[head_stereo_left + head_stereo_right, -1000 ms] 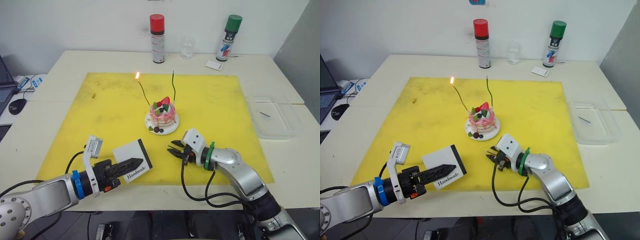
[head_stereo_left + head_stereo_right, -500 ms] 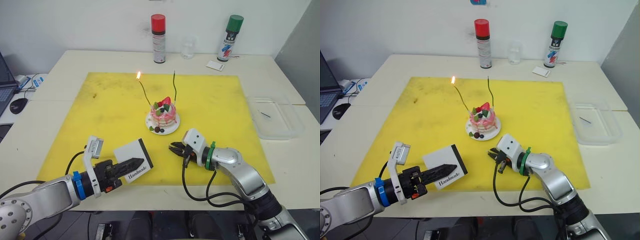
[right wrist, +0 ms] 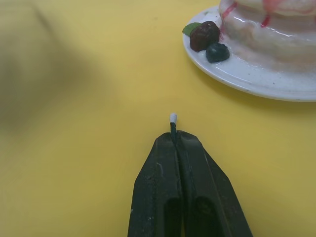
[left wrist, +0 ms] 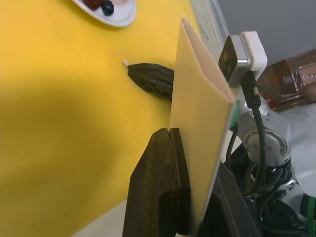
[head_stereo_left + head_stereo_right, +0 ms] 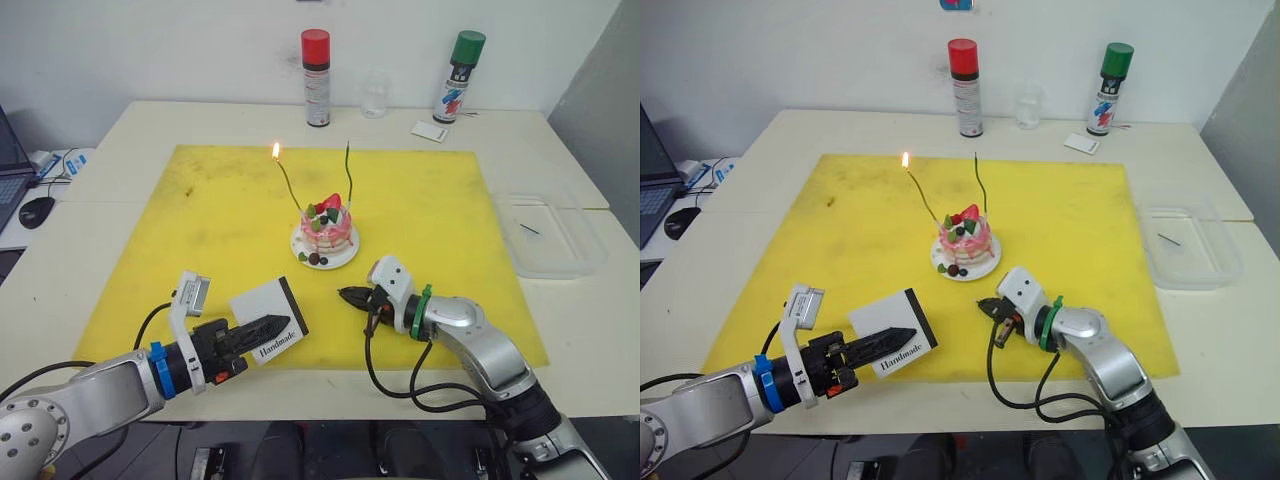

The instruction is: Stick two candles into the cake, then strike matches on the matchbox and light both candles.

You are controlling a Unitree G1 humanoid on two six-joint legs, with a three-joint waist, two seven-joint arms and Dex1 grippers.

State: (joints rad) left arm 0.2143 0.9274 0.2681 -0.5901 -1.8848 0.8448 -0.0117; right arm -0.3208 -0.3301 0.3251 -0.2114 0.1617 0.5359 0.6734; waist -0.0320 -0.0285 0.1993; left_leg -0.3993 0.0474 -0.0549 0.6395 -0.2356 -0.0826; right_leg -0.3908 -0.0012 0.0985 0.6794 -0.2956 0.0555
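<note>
Matchbox [image 5: 268, 317] pinched in left gripper [image 5: 272, 325]; right gripper [image 3: 176, 136] pinches match [image 3: 173, 120].

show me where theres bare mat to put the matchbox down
The yellow mat is bare left of the cake, out to its left edge, and right of the cake toward the clear tray. It is crowded in front of the cake, where the right gripper pinches a match beside the held matchbox.

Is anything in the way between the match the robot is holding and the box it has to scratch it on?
Nothing visible. The right gripper pinches the match, the left gripper holds the matchbox, and only bare yellow mat lies between them. The cake sits farther back.
</note>
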